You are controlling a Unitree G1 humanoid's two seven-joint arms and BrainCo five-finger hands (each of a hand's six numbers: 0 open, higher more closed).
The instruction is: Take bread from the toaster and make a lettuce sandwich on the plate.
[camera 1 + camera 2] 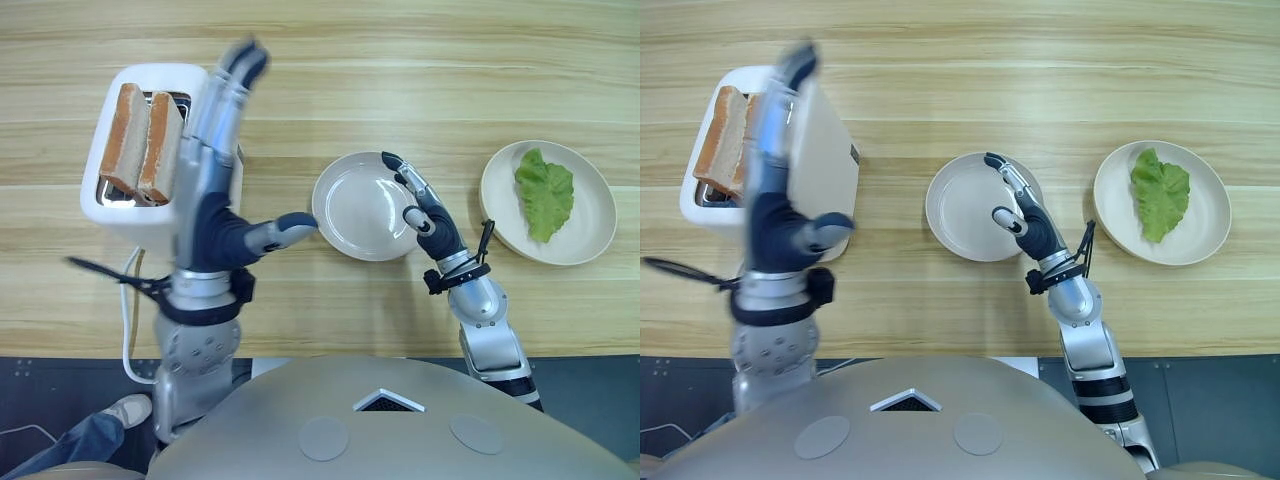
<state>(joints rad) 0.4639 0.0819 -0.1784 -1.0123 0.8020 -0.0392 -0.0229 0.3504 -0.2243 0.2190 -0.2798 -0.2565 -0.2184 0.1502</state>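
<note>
Showing two bread slices point(140, 140) upright in the toaster point(120, 222) at left, just left of the raised left robot hand point(210, 190), fingers spread and empty; right robot hand point(427, 207), also spread, sits at the empty plate point(350, 212).

White toaster point(125, 222), tan-brown bread point(125, 140); bright green lettuce point(545, 195) on a cream plate point(595, 215) (the empty plate point(355, 210) matches), all over a pale, streaky wood-grain table point(400, 80).

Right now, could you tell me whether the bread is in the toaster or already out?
In: both slices stand upright in the toaster slots, and the middle plate holds nothing.
</note>
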